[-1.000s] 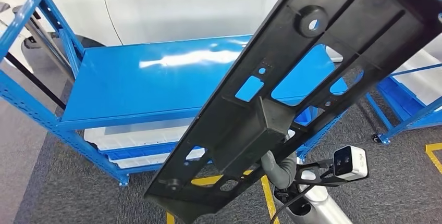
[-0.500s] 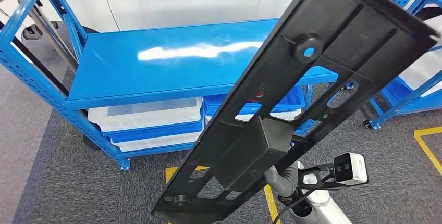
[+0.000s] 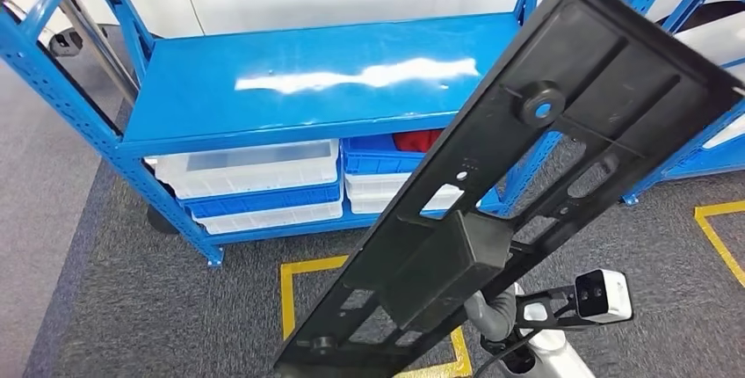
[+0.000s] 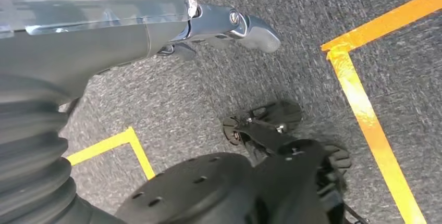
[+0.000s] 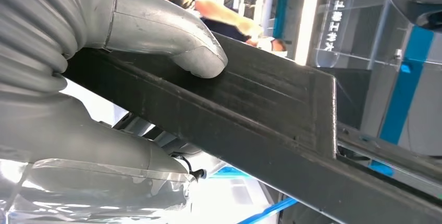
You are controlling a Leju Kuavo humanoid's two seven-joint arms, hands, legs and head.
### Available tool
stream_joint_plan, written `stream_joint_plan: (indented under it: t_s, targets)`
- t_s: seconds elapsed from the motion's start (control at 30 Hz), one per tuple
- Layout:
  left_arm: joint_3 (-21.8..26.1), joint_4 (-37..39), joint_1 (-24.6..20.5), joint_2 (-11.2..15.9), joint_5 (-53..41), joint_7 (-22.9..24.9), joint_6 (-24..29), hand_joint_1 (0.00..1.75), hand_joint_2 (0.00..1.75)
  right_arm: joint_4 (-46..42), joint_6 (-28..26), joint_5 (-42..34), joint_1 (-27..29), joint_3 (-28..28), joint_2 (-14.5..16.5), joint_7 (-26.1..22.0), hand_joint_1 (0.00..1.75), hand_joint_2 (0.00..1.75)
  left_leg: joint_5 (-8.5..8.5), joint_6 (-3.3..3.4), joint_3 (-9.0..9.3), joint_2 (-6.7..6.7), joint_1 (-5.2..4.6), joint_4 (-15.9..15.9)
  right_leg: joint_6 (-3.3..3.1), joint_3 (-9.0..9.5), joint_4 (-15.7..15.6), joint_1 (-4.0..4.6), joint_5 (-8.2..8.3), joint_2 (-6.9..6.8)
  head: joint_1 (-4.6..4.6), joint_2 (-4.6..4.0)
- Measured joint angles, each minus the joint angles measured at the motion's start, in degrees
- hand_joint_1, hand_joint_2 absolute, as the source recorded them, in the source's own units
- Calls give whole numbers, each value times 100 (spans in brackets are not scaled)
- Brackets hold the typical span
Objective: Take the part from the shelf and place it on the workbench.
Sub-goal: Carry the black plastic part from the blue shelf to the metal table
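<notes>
The robot's right hand (image 5: 130,47) grips a long black plastic part (image 3: 527,176), held tilted in the air before a blue shelf (image 3: 334,79), thumb pressed on the boxy block near its middle; the left hand (image 4: 229,23) hangs over the floor with nothing in it, its fingers too little seen to judge. The panel looks stiff, light and smooth, likely to swing if held off-centre. White bins (image 3: 255,171) and blue bins (image 3: 382,160) sit below, one holding something red (image 3: 420,140).
</notes>
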Motion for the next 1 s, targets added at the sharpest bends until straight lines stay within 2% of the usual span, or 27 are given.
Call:
stream_joint_plan:
  t_s: [0.07,0.1,0.13,0.2,0.23,0.27,0.3,0.33,0.37,0.4,0.43,0.47,0.53,0.57,0.6,0.63,0.7,0.73,0.77,0.8,0.83,0.87,0.9,0.93,0.97,1.0]
  targets:
    - [-2,2,10,9,-5,-25,-16,0,175,-52,-24,116,98,-87,10,-10,175,175,63,60,-54,6,21,-48,69,-42,12,1,21,13,0,0]
    - [-4,3,12,17,-5,-31,-25,0,175,-94,-35,162,160,-130,21,-6,175,175,112,102,-86,17,37,-63,103,-81,96,-1,-86,30,1,0]
    - [-5,3,12,25,-5,-38,-35,0,175,-137,-40,199,219,-171,35,-5,175,175,164,139,-126,32,53,-77,135,-152,292,-8,-290,49,1,0]
    - [-10,6,7,51,-3,-51,-52,0,175,-208,-37,267,363,-246,75,-18,175,175,252,180,-228,50,50,-58,187,-353,991,-43,-834,71,1,0]
    - [-16,9,8,67,-2,-58,-61,0,175,-241,-27,313,458,-287,103,-27,175,175,291,182,-295,53,48,-40,207,-434,1353,-60,-1017,72,1,0]
    - [-26,12,9,83,-1,-66,-67,0,175,-272,-11,369,561,-329,132,-33,175,175,328,177,-364,54,47,-17,223,-448,1580,-76,-1075,71,1,0]
    - [-41,16,10,96,0,-73,-73,0,175,-309,15,439,661,-376,172,-35,175,175,358,166,-436,54,48,13,234,-362,1603,-93,-1011,71,1,0]
    - [-62,19,11,108,-1,-78,-79,0,175,-352,49,513,748,-428,215,-35,175,175,385,151,-504,54,50,47,237,-174,1414,-108,-871,70,1,0]
    - [-87,22,10,117,-1,-86,-83,0,175,-400,84,587,824,-476,261,-35,175,175,406,131,-561,53,53,85,231,98,1060,-119,-735,69,1,0]
    - [-111,25,8,128,-1,-94,-86,0,175,-453,119,659,891,-525,318,-35,175,175,425,107,-614,53,49,118,216,379,654,-115,-670,71,1,0]
    - [-133,27,6,138,-2,-104,-88,0,175,-508,151,719,954,-570,379,-35,175,175,451,76,-651,53,46,138,187,585,330,-103,-655,77,1,0]
    - [-150,32,5,150,-2,-116,-90,0,175,-560,178,769,1012,-606,444,-35,175,175,483,41,-676,54,44,147,152,701,117,-85,-672,83,1,0]
    - [-168,45,7,170,-3,-142,-93,0,175,-630,225,840,1111,-652,565,-35,175,175,571,-43,-713,55,46,126,60,685,15,-57,-648,88,1,0]
    - [-175,54,11,181,-3,-154,-94,0,175,-648,242,865,1145,-661,618,-35,175,175,568,-80,-739,52,53,130,8,643,-4,-60,-596,78,1,0]
    - [-185,60,16,190,-3,-163,-94,0,175,-662,256,889,1169,-666,671,-35,175,175,473,-113,-784,49,59,188,-47,590,-17,-64,-538,69,1,0]
    - [-194,64,22,197,-3,-170,-96,0,175,-678,265,909,1187,-671,725,-35,175,175,274,-137,-848,47,64,340,-102,531,-34,-69,-474,58,1,0]
    - [-213,67,24,202,-5,-179,-99,0,175,-713,271,938,1219,-680,818,-35,175,175,-310,-170,-1013,45,74,948,-168,393,-39,-50,-355,46,0,0]
    - [-226,67,21,207,-6,-182,-101,0,175,-725,268,953,1235,-683,851,-35,175,175,-521,-181,-1075,45,76,1316,-185,316,-35,-35,-293,42,0,0]
    - [-240,68,17,216,-7,-185,-101,0,175,-733,263,970,1252,-688,874,-35,175,175,-596,-187,-1088,45,75,1598,-189,232,-29,-21,-228,40,0,0]
    - [-256,68,13,227,-7,-187,-101,0,175,-741,257,988,1269,-696,895,-35,175,175,-529,-186,-1023,45,74,1724,-188,141,-18,-10,-163,39,0,0]
    - [-269,69,9,239,-7,-188,-101,0,175,-751,253,1002,1285,-705,913,-35,175,175,-361,-177,-869,45,72,1657,-181,47,1,-5,-101,40,0,0]
    - [-278,69,4,251,-7,-190,-101,0,175,-764,251,1010,1296,-714,928,-35,175,175,-185,-159,-620,43,70,1393,-169,-43,25,-3,-43,43,0,0]
    - [-284,70,-6,265,-8,-192,-101,0,175,-784,249,1016,1307,-722,940,-35,175,175,-110,-134,-297,39,63,983,-152,-121,52,2,11,47,-1,0]
    - [-287,71,-18,279,-8,-198,-102,0,175,-808,247,1025,1317,-729,951,-35,175,175,-131,-108,23,34,52,524,-127,-179,77,6,62,48,-1,0]
    - [-291,72,-30,291,-8,-208,-103,0,175,-836,240,1043,1334,-735,963,-35,175,175,-189,-79,249,27,36,175,-97,-209,84,5,118,42,0,0]
    - [-293,72,-39,299,-8,-222,-106,0,175,-869,232,1068,1359,-743,975,-35,175,175,-259,-56,376,21,17,-49,-64,-220,80,1,171,35,0,0]
